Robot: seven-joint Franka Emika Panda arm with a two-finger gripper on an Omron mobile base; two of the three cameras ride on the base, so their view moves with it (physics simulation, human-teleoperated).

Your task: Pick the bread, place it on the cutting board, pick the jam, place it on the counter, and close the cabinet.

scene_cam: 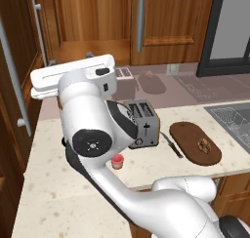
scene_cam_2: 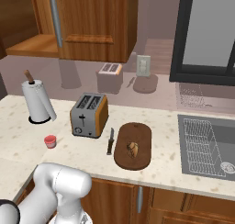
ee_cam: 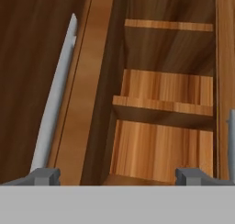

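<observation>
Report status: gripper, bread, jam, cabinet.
Gripper open, facing cabinet interior. Bread on cutting board, jam on counter. Cabinet open.

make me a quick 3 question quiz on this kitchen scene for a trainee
1. True or false: the bread lies on the cutting board.
2. Where does the jam stand? A) on the cabinet shelf B) on the counter, left of the toaster in the right base view C) in the sink
3. Fill in: in the hand view the pincer faces the open ____, with its tips spread.

Key: 1 true; 2 B; 3 cabinet.
</observation>
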